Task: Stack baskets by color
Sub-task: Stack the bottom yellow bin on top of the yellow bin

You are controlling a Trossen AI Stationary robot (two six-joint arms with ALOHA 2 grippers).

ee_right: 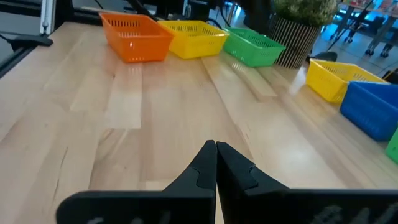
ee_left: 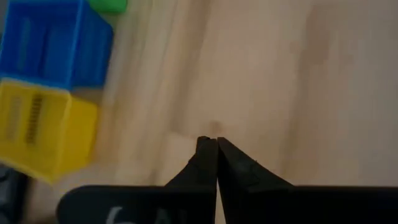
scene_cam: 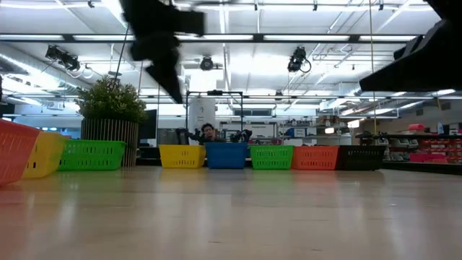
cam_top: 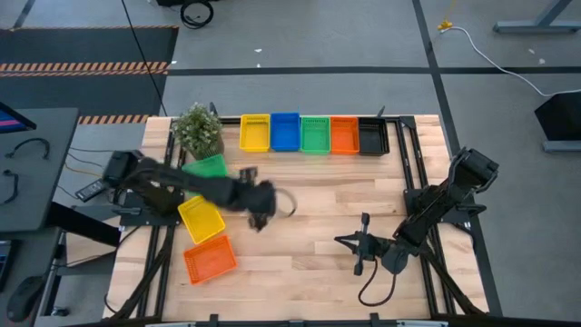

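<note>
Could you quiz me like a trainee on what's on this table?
1. How many baskets stand in the row at the table's far edge?
2. True or false: the left gripper is carrying a basket.
3. Which three colours are the loose baskets near the plant?

Key:
1. Five: yellow, blue, green, orange, black.
2. False; it is shut on nothing above bare wood.
3. Green, yellow, orange.
</note>
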